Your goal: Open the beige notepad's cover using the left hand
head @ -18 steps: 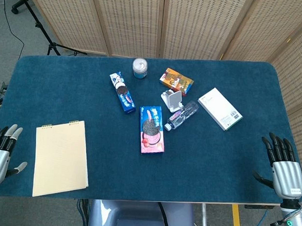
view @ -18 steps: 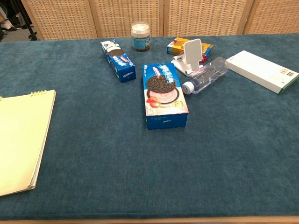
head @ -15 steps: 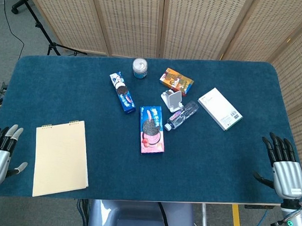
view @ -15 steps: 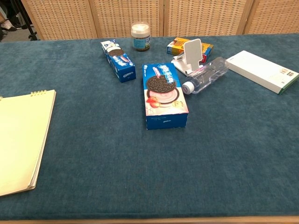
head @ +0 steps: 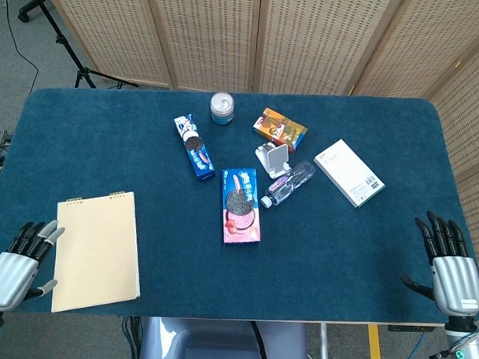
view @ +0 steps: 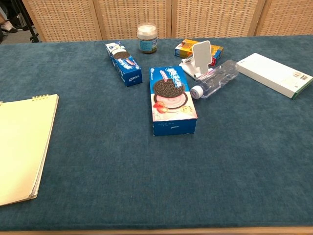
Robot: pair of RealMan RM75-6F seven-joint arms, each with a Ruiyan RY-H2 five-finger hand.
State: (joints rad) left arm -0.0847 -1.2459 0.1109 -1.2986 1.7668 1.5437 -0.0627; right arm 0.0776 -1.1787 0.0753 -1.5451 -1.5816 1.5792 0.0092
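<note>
The beige notepad [head: 96, 250] lies flat with its cover closed at the table's front left, spiral binding at its far edge; the chest view shows the notepad [view: 20, 147] at the left border. My left hand [head: 18, 268] hovers just left of the notepad's near corner, fingers spread, holding nothing and apart from the pad. Over the front right table edge my right hand [head: 449, 269] is open and empty. Neither hand appears in the chest view.
Mid-table lie a pink Oreo box [head: 241, 205], a blue Oreo box [head: 194, 147], a water bottle [head: 288, 183], a white phone stand [head: 273, 159], an orange snack box [head: 280, 129], a jar [head: 222, 108] and a white box [head: 348, 172]. Wicker screens stand behind.
My left hand has moved right and nearer the table's front, closing in on the notepad's left edge. The right hand and the objects stay put.
</note>
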